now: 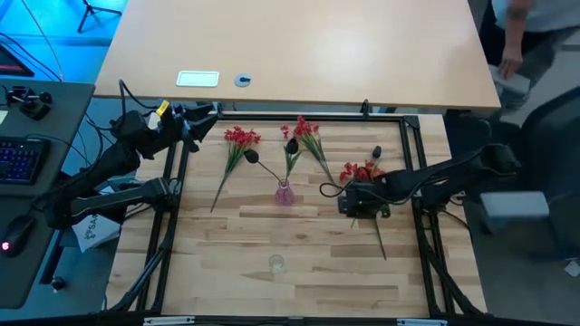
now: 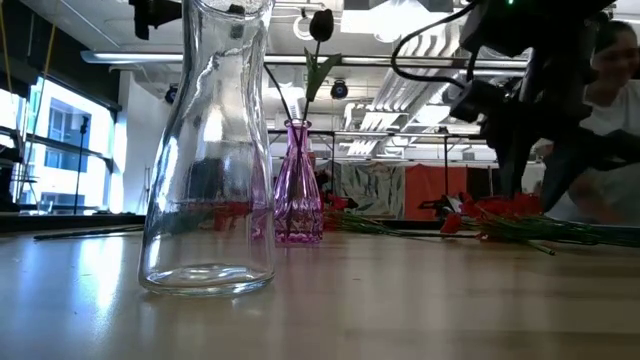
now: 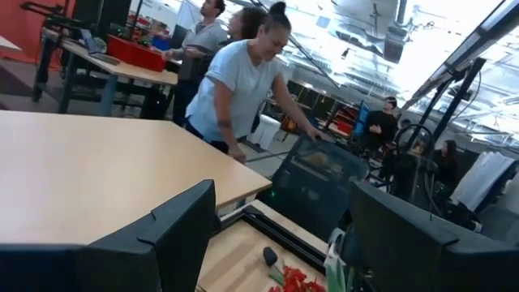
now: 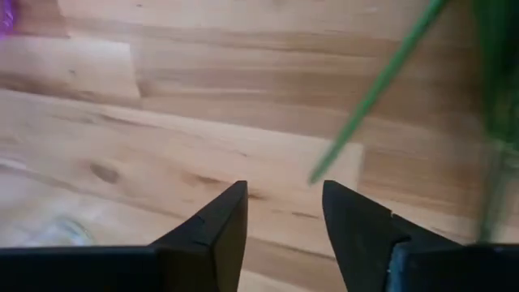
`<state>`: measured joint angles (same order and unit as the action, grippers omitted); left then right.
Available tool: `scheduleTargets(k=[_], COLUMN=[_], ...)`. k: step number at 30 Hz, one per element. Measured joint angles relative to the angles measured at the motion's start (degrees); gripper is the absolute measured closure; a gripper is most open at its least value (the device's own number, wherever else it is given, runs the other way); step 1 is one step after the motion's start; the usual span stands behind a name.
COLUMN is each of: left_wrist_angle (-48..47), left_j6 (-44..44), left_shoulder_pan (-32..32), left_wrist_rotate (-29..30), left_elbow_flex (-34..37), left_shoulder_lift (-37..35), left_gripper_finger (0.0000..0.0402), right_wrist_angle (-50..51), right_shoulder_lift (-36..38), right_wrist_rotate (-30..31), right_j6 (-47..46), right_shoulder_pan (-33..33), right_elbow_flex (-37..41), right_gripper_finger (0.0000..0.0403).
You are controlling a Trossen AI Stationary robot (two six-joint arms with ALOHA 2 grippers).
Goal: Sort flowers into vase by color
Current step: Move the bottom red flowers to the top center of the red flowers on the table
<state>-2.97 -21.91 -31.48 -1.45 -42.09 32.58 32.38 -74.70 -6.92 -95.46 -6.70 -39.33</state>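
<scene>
Flowers (image 1: 362, 171) beside right pincer (image 1: 362, 201); wrist view alone shows fingers (image 4: 217, 223) apart, stem unheld.

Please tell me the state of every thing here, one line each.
Pink glass vase: upright, holds one dark-headed flower.
Clear glass vase: upright, empty.
Red flower bunches: lying flat on the wooden table.
Right claw: low over table, fingers apart, holding nothing.
Left claw: open, raised at table's far edge.

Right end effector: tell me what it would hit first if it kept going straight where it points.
Probably the bare wooden table. The right end effector points down at it; a green stem crosses just ahead, though depth is unclear.
</scene>
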Motion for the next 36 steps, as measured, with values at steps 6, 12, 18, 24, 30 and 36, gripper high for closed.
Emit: scheduleTargets(k=[6, 12, 18, 24, 30, 36], left_wrist_angle=[-0.2, -0.2, -0.2, -0.2, -0.2, -0.2], left_j6=[-0.5, -1.0, -3.0, -5.4, -7.9, -8.6], left_shoulder_pan=[0.0, 0.0, 0.0, 0.0, 0.0, 0.0], left_wrist_rotate=[0.0, 0.1, 0.2, 0.4, 0.4, 0.4], left_elbow_flex=[0.0, 0.0, 0.0, 0.0, 0.0, 0.0], left_shoulder_lift=[0.0, 0.0, 0.0, 0.0, 0.0, 0.0], left_gripper_finger=[0.0131, 0.0131, 0.0131, 0.0131, 0.0131, 0.0131], right_wrist_angle=[11.2, 22.0, 17.9, 12.8, 9.3, 7.6], right_shoulder_lift=[5.9, 9.9, 8.6, 5.7, 4.3, 4.3], right_wrist_rotate=[-2.7, -2.3, -0.7, 0.2, 1.6, 3.7], right_j6=[2.8, 5.4, 14.5, 14.5, 13.5, 14.8], right_shoulder_pan=[0.0, -0.7, -0.9, -0.7, -0.7, -0.4], right_elbow_flex=[0.0, 0.0, 2.3, 7.1, 10.6, 10.9], right_gripper_finger=[0.0260, 0.0260, 0.0260, 0.0260, 0.0260, 0.0262])
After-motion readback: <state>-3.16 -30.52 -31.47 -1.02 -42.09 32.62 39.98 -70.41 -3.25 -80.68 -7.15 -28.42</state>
